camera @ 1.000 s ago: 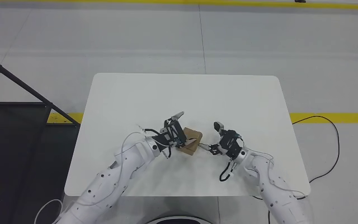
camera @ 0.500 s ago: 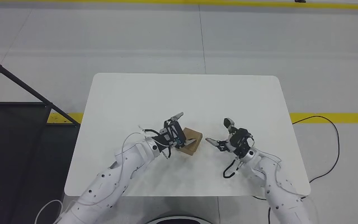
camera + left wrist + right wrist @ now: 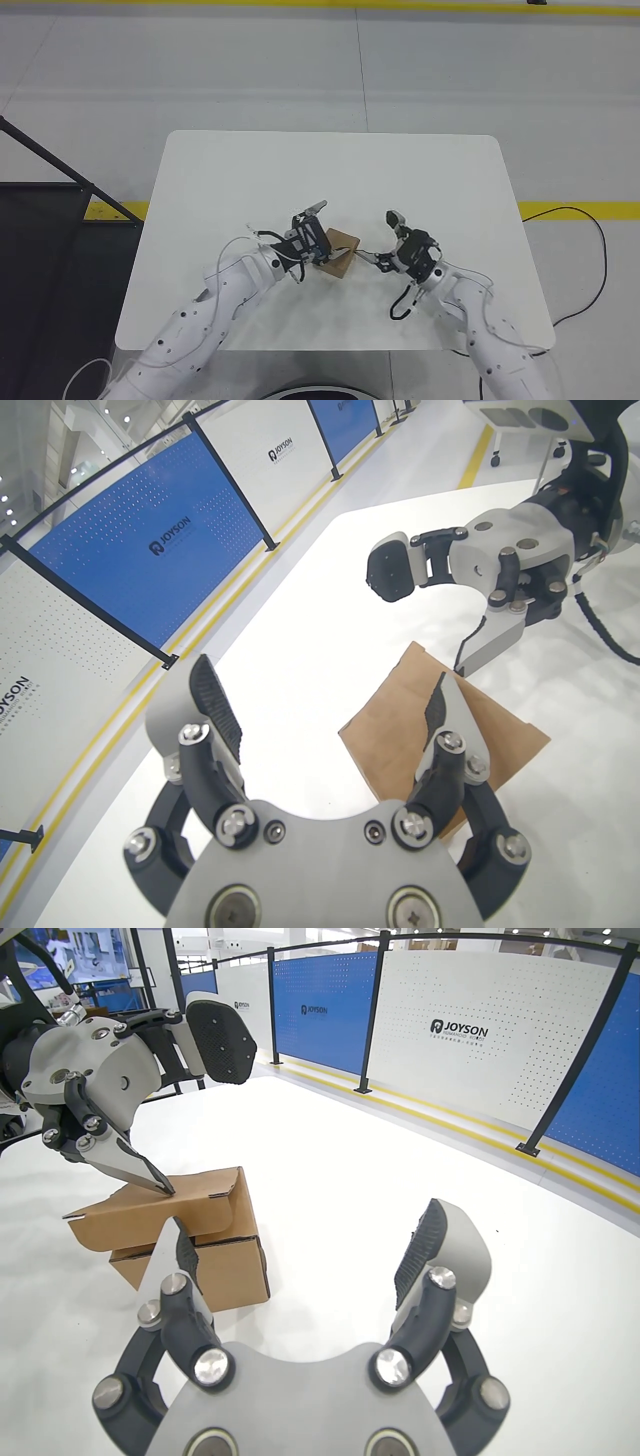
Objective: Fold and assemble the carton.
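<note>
The brown carton (image 3: 341, 252), its top flap not fully down, sits on the white table (image 3: 430, 180) near the front middle. The left gripper (image 3: 325, 685) has its fingers spread, one tip on the flap; the right gripper (image 3: 305, 1223), fingers also spread, is just beside the carton's end

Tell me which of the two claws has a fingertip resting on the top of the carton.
The left claw: one fingertip sits on the carton's top flap. The right claw is open beside it.
</note>
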